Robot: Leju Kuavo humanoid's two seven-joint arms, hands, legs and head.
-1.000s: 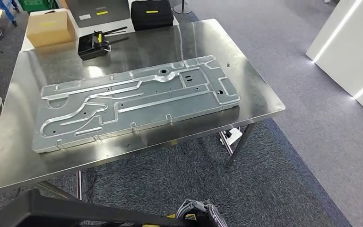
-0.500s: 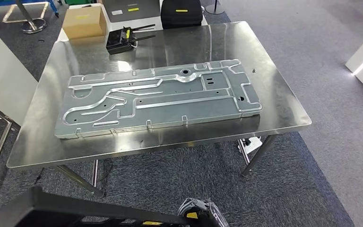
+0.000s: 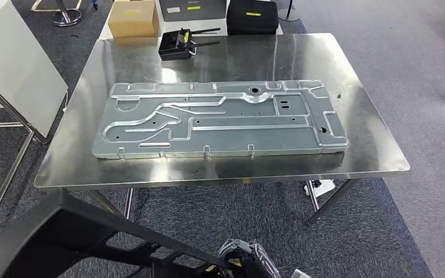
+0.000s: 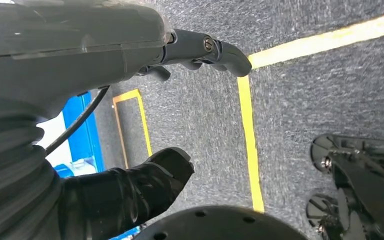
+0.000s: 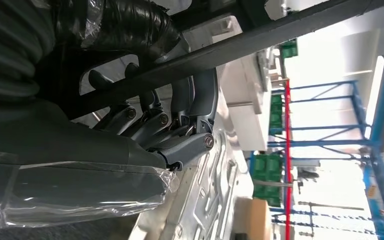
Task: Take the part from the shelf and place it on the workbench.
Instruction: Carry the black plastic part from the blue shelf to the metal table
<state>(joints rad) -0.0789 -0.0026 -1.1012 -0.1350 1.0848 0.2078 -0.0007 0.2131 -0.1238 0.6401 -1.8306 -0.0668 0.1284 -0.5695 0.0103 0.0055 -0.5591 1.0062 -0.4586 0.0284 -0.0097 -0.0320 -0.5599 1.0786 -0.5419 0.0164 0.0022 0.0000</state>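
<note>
The workbench point(image 3: 371, 145) stands ahead of the robot with its steel top whole in the head view. A long stamped metal panel point(image 3: 220, 121) lies flat on it, its long axis running left to right across the top.

Much of the black frame point(image 3: 64, 231) is cut off by the bottom and left edges of the head view, so its full shape cannot be made out. It sits low and close to the robot's body, on the near side of the workbench and well apart from it, over the grey carpet. Its one clear bar slants across from the left down toward the right hand point(image 3: 244, 255), which is itself cropped at the bottom edge.

In the right wrist view, that hand's dark fingers point(image 5: 200, 100) are curled around a black bar of the frame, clamped on it. A strip of the panel shows past them.

The left hand point(image 4: 80, 45) hangs over the carpet point(image 4: 305, 125) and its yellow tape lines point(image 4: 247, 130). Its fingers point(image 4: 220, 50) and thumb point(image 4: 145, 180) are spread apart with nothing between them.

At the far edge of the workbench rests a small black device point(image 3: 177, 45). Beyond it, partly cropped, stand a cardboard box point(image 3: 132, 18) and a black case point(image 3: 252, 15).
</note>
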